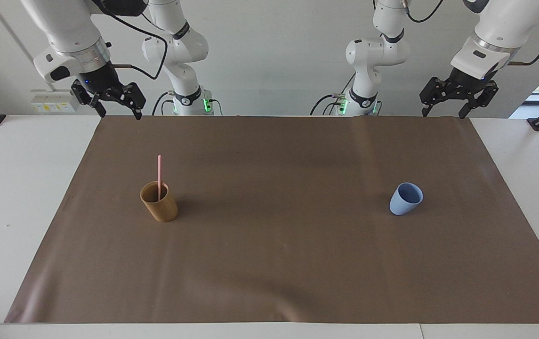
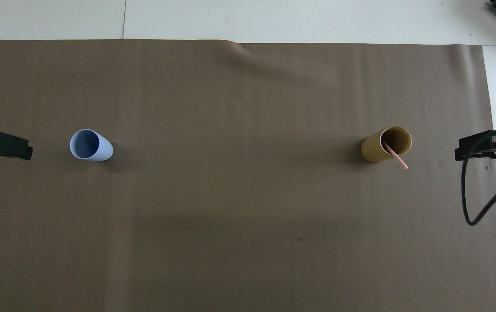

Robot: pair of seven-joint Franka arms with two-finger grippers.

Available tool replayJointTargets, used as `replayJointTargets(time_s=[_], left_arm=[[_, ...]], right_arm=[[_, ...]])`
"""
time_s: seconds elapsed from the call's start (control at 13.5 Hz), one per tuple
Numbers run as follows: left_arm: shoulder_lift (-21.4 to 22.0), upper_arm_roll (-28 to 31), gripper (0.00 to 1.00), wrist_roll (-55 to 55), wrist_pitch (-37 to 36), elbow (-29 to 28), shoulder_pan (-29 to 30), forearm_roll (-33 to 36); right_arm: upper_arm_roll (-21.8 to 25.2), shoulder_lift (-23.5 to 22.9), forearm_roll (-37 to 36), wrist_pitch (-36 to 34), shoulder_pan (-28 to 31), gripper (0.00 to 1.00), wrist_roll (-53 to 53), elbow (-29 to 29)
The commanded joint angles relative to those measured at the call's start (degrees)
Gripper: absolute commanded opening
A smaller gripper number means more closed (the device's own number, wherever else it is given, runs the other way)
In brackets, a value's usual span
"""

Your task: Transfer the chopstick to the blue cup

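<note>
Left tool (image 1: 443,112) raised over the mat, midway between front and back, at the left arm's end, fingers spread wide, nothing in them, touching nothing. Right tool (image 1: 116,113) likewise raised at the right arm's end, fingers apart, released and empty. Both arms wait. In the overhead view each tool is cut off by the frame edge, only a dark tip showing, left tool (image 2: 1,145) and right tool (image 2: 490,147), so finger spread reads from the facing view alone. Chopstick (image 1: 159,176) stands in the mustard-brown cup (image 1: 159,203), toward the right arm's end of the brown mat (image 1: 274,263); long axis near upright, lower end down in the cup and hidden, upper end well above the rim. From above, chopstick (image 2: 396,156) appears to lean toward the robots and the right arm's end, resting on the rim. Blue cup (image 1: 406,198) stands well apart, toward the left arm's end, upright, mouth up, interior bare. Desk (image 1: 15,188) white around the mat.
</note>
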State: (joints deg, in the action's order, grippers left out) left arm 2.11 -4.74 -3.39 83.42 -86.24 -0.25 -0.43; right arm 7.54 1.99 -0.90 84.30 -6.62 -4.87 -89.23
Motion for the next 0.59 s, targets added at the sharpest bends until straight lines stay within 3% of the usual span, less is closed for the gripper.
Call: replayJointTargets(time_s=[0.0,0.52], left_arm=[[0.8,-0.5,1.0,0.3,0.0,-0.5,0.7,1.0],[1.0,-0.6,1.0,0.5,-0.1,-0.6,0.3,1.0]], right_arm=[[-0.2,1.0,-1.3,0.3,-0.1,1.0,-0.4,-1.3],[0.0,0.9,-0.1,0.8,0.8,1.0,0.0,-1.1]])
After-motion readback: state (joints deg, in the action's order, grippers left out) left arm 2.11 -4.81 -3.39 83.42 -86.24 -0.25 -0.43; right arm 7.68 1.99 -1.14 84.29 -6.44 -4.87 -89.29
